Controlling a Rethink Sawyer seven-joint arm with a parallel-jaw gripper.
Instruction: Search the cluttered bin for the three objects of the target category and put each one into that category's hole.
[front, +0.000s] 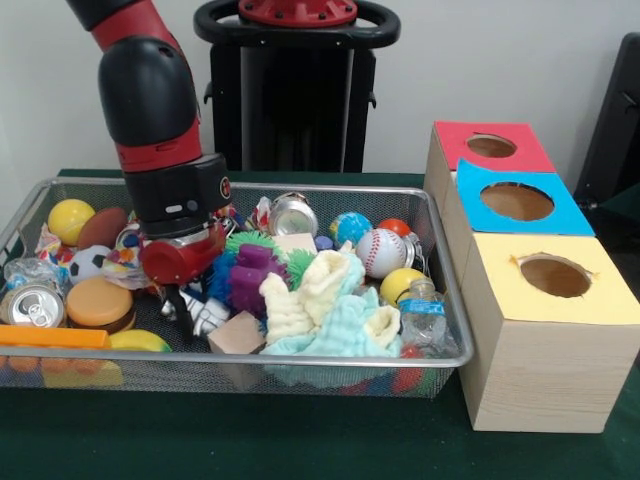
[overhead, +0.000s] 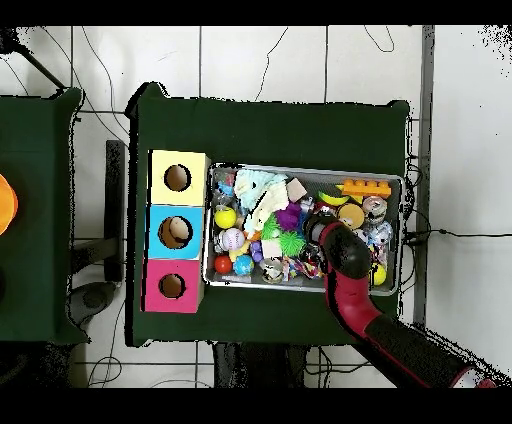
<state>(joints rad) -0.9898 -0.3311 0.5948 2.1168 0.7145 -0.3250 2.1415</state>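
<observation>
- Front camera, close and low across the table, faces the mesh bin (front: 432, 215) (pedestal behind).
- Overhead camera looks straight down, farther; both share the bin (overhead: 403, 232).

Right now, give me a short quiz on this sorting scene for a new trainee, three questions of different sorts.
1. True or false: the hand is down inside the bin.
2. In the front view, which hole is farthest from the camera: A red, B blue, C yellow?
3. Fill in: the baseball lies in the ___.

Key: 1 true; 2 A; 3 bin.
</observation>
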